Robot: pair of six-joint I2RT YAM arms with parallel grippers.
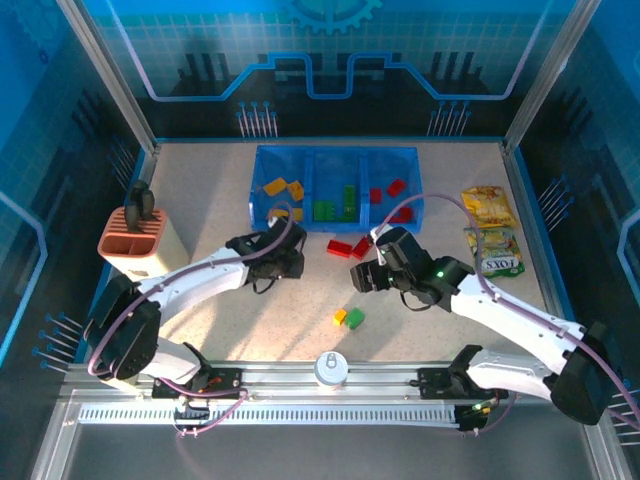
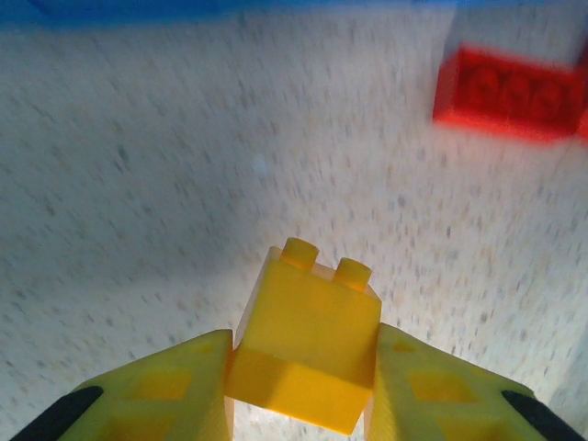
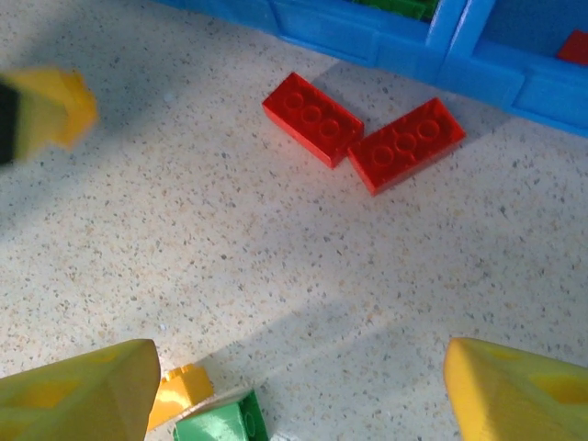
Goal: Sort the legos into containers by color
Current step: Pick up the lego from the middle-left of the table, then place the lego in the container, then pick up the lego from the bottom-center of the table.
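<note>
Within the left gripper [image 2: 301,386] sits a yellow lego [image 2: 308,349] (two studs).

A speckled, sandy-beige worktop [image 1: 200,190] sits inside blue-lit walls. The back panel [image 1: 200,50] carries a fine grid and a gear outline. Near the left edge stands a salmon-orange slotted holder [image 1: 140,245], with black utensils [image 1: 139,203] upright in its slots. Near the right edge two yellow-green packets lie flat: the farther snack packet [image 1: 487,206] just behind the nearer snack packet [image 1: 496,250]. A small round white-topped object [image 1: 331,368] sits at the metal rail [image 1: 280,380] along the near edge.
</note>
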